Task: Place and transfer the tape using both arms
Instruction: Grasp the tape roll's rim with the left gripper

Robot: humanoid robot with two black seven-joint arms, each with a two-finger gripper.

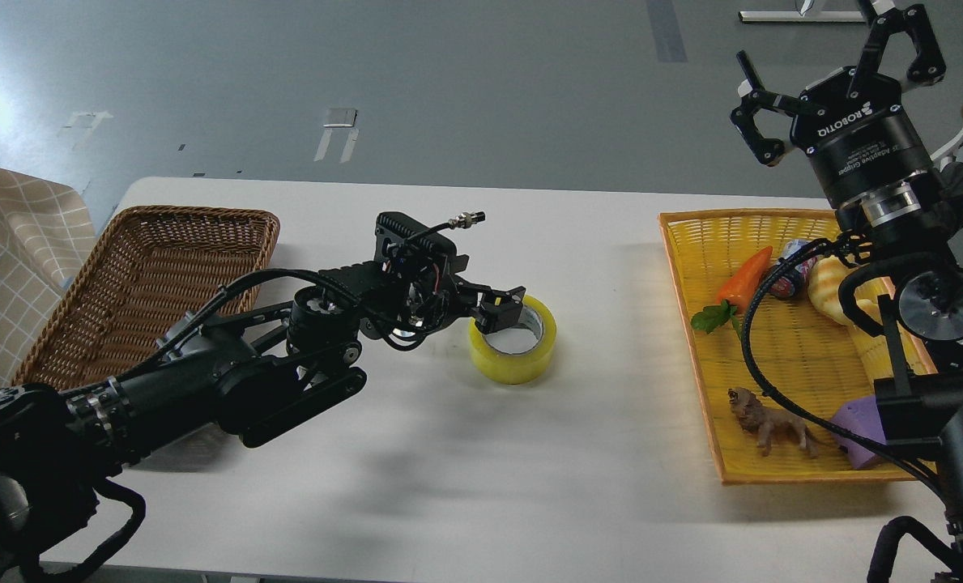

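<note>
The tape (520,363), a yellow roll with a grey-white core, lies flat on the white table (449,486) near its middle. My left gripper (495,301) reaches in from the left and is at the roll's left rim, low over it. Its jaws look open, with one fingertip (504,306) over the core hole; whether it touches the roll I cannot tell. My right gripper (839,79) is raised high at the top right, above the yellow tray, open and empty, far from the tape.
A brown wicker basket (149,267) stands at the table's left, partly behind my left arm. A yellow tray (696,214) at the right holds a toy carrot (742,279), a lion figure (769,421), a purple block (858,429) and a bread-shaped toy (825,287).
</note>
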